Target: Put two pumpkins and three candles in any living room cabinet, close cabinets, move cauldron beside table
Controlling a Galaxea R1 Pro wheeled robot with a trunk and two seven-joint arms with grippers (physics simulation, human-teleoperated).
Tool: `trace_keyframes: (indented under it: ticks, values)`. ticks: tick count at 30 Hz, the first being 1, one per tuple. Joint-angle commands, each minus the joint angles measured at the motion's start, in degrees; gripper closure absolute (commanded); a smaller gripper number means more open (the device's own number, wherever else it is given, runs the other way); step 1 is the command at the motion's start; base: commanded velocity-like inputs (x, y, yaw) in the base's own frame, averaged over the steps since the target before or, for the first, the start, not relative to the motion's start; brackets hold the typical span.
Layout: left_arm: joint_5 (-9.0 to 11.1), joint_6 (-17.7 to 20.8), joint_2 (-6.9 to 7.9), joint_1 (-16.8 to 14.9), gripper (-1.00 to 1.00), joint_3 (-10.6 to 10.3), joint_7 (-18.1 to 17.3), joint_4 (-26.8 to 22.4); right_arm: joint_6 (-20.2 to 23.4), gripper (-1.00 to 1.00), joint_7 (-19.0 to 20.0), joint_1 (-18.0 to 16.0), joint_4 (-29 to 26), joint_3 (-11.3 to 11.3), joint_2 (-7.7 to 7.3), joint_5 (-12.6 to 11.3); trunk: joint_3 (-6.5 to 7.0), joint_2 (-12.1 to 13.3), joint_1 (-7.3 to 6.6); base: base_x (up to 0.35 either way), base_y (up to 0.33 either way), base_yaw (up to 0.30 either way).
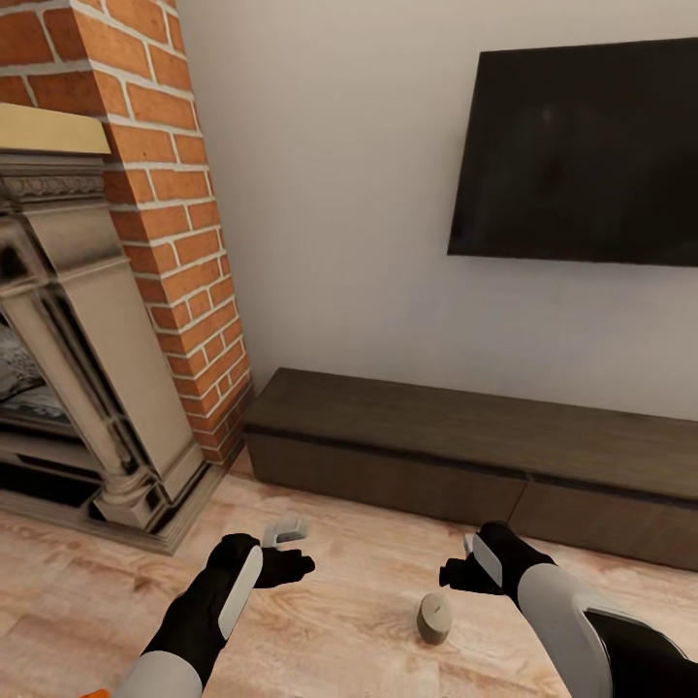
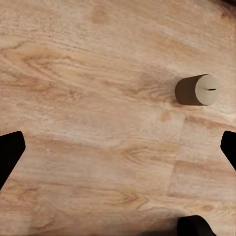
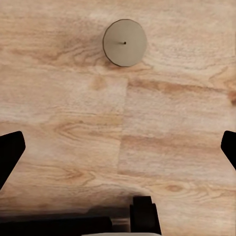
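Candle [image 1: 435,618] stood upright on the wood floor [image 1: 368,640], near side of the closed cabinet [image 1: 465,456], between both grippers. Left gripper [image 1: 287,555] and right gripper [image 1: 463,572] were spread wide, empty. Judged light, rigid, smooth-sided; best pinched across the mid-body.

Short tan candle [image 1: 434,618] [image 2: 196,90] [image 3: 125,42], upright on the wood floor, pale flat top with a small wick; long dark-brown cabinet [image 1: 465,456] against the wall, drawers closed.
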Motion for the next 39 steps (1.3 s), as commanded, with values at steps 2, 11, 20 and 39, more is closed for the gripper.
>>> trace_keyframes:
  ticks: [2, 11, 20, 39]
  values:
    - [0.5, 0.22, 0.01, -0.03, -1.0, -0.07, 0.4, -0.08, 0.28, -1.0, 0.0, -0.02, -0.09, -0.5, 0.03, 0.56, -0.57, -0.84, 0.44, 0.0, 0.0, 0.092]
    - [0.51, 0.21, -0.15, -0.03, -1.0, -0.2, 0.4, -0.14, 0.25, -1.0, -0.02, -0.02, 0.01, -0.5, 0.03, 0.56, -2.24, -2.85, 1.54, 0.0, 0.0, 0.091]
    - [0.5, 0.19, -0.17, -0.03, -1.0, -2.51, 0.4, -0.13, 0.11, -1.0, -0.05, -0.02, 0.01, -0.57, -0.05, 0.41, -3.05, -2.85, 1.54, 0.016, 0.0, 0.049]
    - [0.64, 0.56, -0.32, -0.03, -1.0, -2.92, 0.32, -0.1, -3.09, -1.0, -0.1, 0.06, 0.03, -0.56, -0.06, 0.38, -4.43, -3.65, 1.98, 0.124, 0.0, -0.028]
